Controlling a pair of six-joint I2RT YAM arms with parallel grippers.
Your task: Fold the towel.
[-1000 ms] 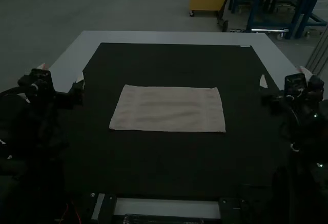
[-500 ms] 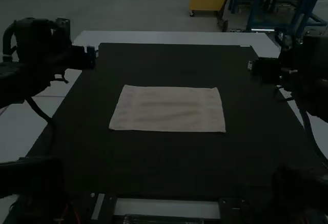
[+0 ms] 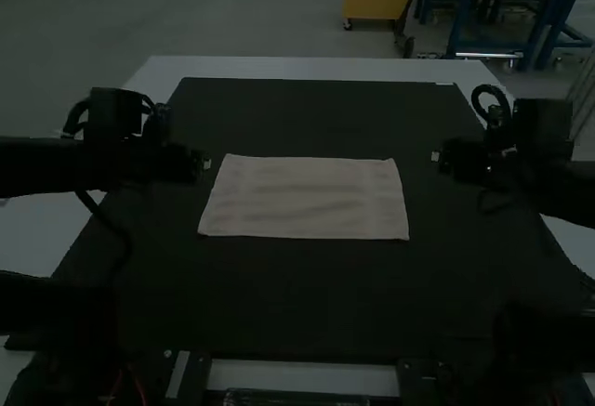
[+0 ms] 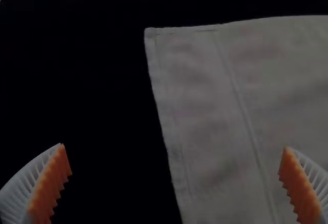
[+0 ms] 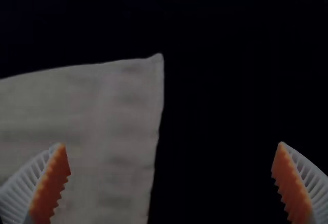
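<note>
See a pale towel [image 3: 302,199] lying spread out flat on a dark mat [image 3: 297,299], on top of the pale surface [image 3: 316,67]. Looks smooth, with just a few soft bumps. Can't tell from here if made of one layer or two.

Longer from left to right than from near to far. So, long way runs from one gripper's side across to the other's.

On the towel's left, near the far left corner, find the left gripper [image 4: 174,146]. Jaws open wide, with no cloth in their grip. On the towel's right, near the far right corner, find the right gripper [image 5: 171,143]. Jaws open wide too, and holding nothing. From above, looks a bit closer to the towel on the left than on the right. Hard to say how high above the cloth.

No fold being made now, so probably just at the start. Best next, most likely: go in and down to the two far corners, one for each gripper, and pinch both. Then maybe lift the far long edge and lay it over the near one. Might miss a thin corner, or pull harder on one side and make the fold crooked
</note>
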